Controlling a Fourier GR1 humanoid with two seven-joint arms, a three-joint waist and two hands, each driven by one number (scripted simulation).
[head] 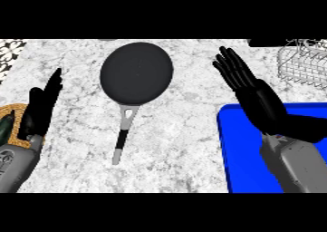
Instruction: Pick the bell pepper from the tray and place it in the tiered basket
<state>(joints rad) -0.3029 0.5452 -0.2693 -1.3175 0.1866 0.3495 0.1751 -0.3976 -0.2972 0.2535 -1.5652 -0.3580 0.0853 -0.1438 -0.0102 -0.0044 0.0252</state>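
While both arms rise from the lower edge, nothing is held.
Right hand (259,97): fingers straight and pressed together, above the far-left corner of the blue tray (242,158), pointing away.
Left hand (40,108): fingers straight, edge-on, resting at the left.
Bell pepper: cannot be made out; the right forearm covers part of the tray.
Tiered basket (305,65): white wire, far right corner.
Frying pan (136,72): dark, centre of the marble tabletop (179,136), handle toward the robot.
Woven mat (8,118): left edge, partly behind the left arm.
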